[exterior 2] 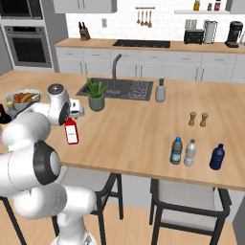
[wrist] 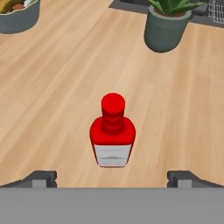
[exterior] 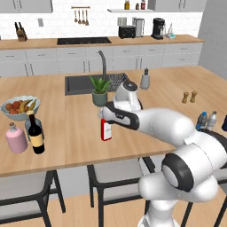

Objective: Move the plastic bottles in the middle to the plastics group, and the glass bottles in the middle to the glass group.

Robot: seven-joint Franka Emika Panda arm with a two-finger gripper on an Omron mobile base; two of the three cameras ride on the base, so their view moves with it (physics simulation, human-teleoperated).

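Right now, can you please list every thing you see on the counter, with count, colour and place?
red bottle: 1, red, white label, counter middle, upright
wine bottle: 1, dark, left, beside pink bottle
pink bottle: 1, pink, left
water bottles: 2, clear, right
blue bottle: 1, dark blue, far right
fruit bowl: 1, grey-blue, left
potted plant: 1, green, by sink
shakers: 2, tan, right
gripper: 1, open, above red bottle

Smooth pale wood-grain counter [wrist: 52, 87], matt finish. Glossy red bottle [wrist: 112, 131] with white paper-like label. Matt grey-green plant pot [wrist: 165, 30].
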